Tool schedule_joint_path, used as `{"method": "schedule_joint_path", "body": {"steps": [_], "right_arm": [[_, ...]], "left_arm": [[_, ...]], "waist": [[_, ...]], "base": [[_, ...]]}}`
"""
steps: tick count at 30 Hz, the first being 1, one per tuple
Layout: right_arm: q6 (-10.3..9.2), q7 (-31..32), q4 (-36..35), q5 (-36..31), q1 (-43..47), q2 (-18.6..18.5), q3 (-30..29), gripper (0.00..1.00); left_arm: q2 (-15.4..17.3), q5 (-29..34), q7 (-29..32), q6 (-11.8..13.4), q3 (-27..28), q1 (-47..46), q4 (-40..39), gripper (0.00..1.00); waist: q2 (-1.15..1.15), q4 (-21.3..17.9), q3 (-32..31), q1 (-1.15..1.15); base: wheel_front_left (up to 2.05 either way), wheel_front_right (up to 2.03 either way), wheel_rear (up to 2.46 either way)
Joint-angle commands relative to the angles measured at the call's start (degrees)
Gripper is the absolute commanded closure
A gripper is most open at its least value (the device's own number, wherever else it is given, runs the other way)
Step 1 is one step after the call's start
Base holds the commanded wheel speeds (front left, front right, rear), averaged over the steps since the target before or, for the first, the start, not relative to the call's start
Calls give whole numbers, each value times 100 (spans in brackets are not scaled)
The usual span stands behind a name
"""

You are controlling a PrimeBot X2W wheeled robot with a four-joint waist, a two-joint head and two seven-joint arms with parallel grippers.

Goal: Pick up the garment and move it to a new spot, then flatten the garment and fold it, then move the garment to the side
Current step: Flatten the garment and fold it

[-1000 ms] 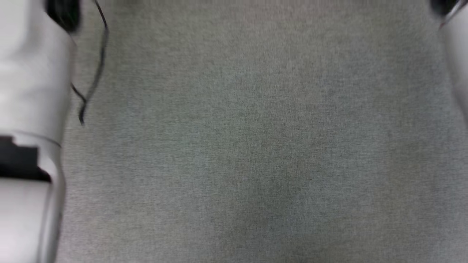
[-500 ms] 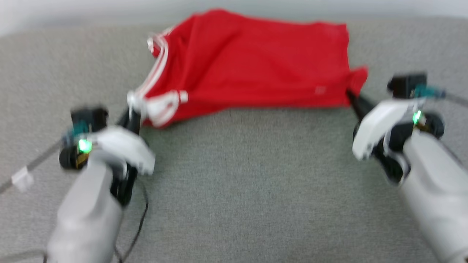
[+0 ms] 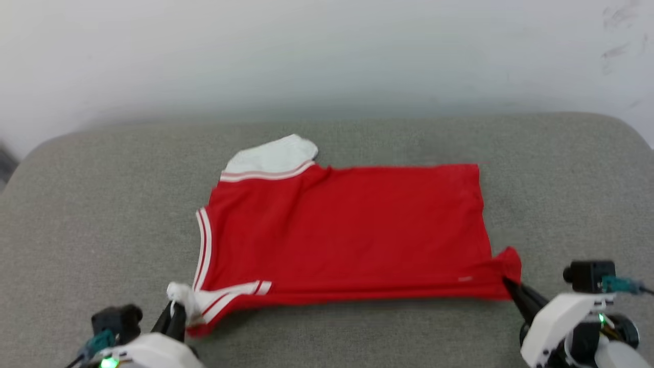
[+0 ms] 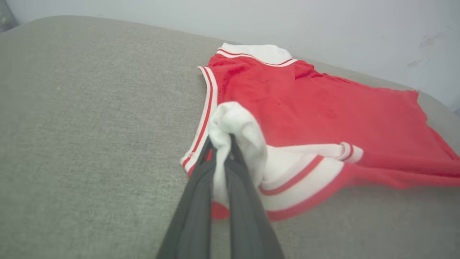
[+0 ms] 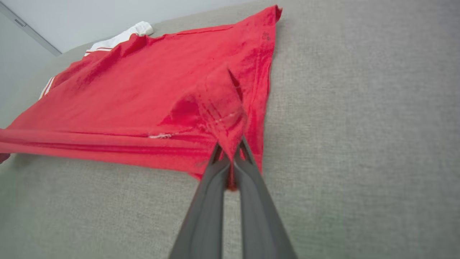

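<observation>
Head view: garment lies spread. The left pincer clamps its white sleeve, the right pincer a red corner.

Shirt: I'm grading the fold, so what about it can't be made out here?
- Underside of shirt: hidden by its top layer, every view.
- Near sleeve: bunched in the left pincer, left wrist view.
- Hem corner: crumpled in the right pincer, right wrist view.
- Small mark by hem: too small, head view.

garment on cushion, wall behind it
</observation>
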Motion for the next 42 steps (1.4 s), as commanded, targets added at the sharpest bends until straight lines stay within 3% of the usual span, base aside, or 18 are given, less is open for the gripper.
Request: {"method": "schedule_joint_path", "body": {"steps": [1, 7, 11, 15, 19, 27, 28, 29, 30, 31, 32, 37, 42], "right_arm": [[-14, 32, -85, -46, 159, -24, -129, 100], [-13, 784, -1077, -550, 1089, 235, -902, 100], [-12, 1317, -1647, -858, 1363, 527, -1336, 100], [-12, 1793, -1961, -1166, 1141, 743, -1563, 100], [-11, 2119, -1847, -1414, 702, 841, -1606, 100], [-10, 2063, -1244, -1653, -155, 851, -1374, 100], [-10, 1996, -1162, -1663, -240, 857, -1334, 80], [-10, 1924, -1069, -1672, -311, 855, -1292, 50], [-10, 1856, -980, -1692, -365, 848, -1246, 0], [-10, 1780, -877, -1698, -409, 849, -1202, 0], [-10, 1715, -789, -1672, -441, 868, -1162, 0], [-10, 1095, -574, -1570, -485, 860, -998, 0], [-10, 159, -769, -1565, -183, 767, -922, 0]], "left_arm": [[110, -44, 55, 120, 93, 161, -137, 100], [253, -96, 674, 718, 117, 1183, -1762, 100], [371, -59, 940, 767, 61, 1085, -2224, 100], [426, -147, 1204, 579, -20, 555, -2087, 100], [444, -225, 1452, 281, -141, -167, -1597, 100], [406, -177, 1775, -246, -478, -1304, -440, 100], [383, -179, 1786, -293, -507, -1406, -323, 93], [362, -183, 1793, -341, -532, -1488, -188, 65], [331, -222, 1804, -392, -554, -1554, -66, 35], [296, -248, 1792, -450, -569, -1622, 54, 5], [281, -260, 1751, -506, -571, -1681, 168, 0], [190, -381, 1505, -650, -503, -1778, 628, 0], [279, -432, 1323, -588, -387, -1514, 776, 0]], "waist": [[0, -20, -82, 2], [0, -33, -148, 2], [0, 13, -31, 2], [0, -11, 260, 2], [0, -54, 550, 2], [0, -112, 939, 2], [0, -111, 965, 2], [0, -109, 992, 2], [0, -105, 1022, 2], [0, -102, 1040, 2], [0, -102, 1048, 2], [0, -105, 1012, 2], [0, -107, 744, 2]], "base": [[0, 0, 0], [0, 0, 0], [0, 0, 0], [0, 0, 0], [0, 0, 0], [0, 0, 0], [0, 0, 0], [0, 0, 0], [0, 0, 0], [0, 0, 0], [0, 0, 0], [0, 0, 0], [0, 0, 0]]}}
